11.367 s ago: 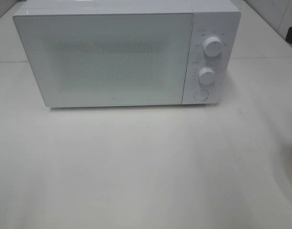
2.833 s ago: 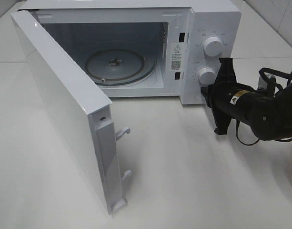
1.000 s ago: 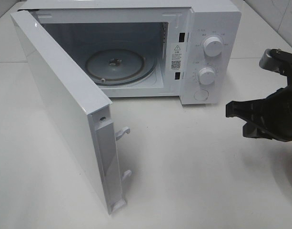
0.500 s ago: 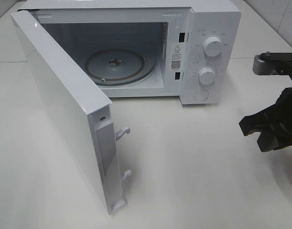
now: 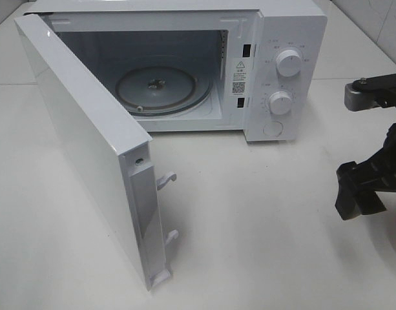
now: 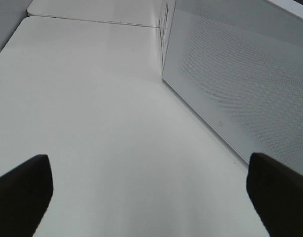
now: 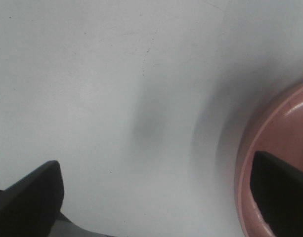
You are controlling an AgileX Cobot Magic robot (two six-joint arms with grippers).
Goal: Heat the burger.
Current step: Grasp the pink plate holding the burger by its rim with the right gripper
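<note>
Right gripper [image 7: 153, 197] drawn back to the right and nearer, away from the microwave [image 5: 285, 26], now opened wide over the tabletop [image 5: 262, 226] beside a pink plate [image 7: 270, 138], left gripper [image 6: 151, 197] held wide apart, door [image 5: 81, 135] swung open, burger's place not shown in any view.

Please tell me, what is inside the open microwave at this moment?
Inside the microwave there is only the round glass plate, with no food on it. The open door covers the left front corner of the floor, so that part cannot be seen.
</note>
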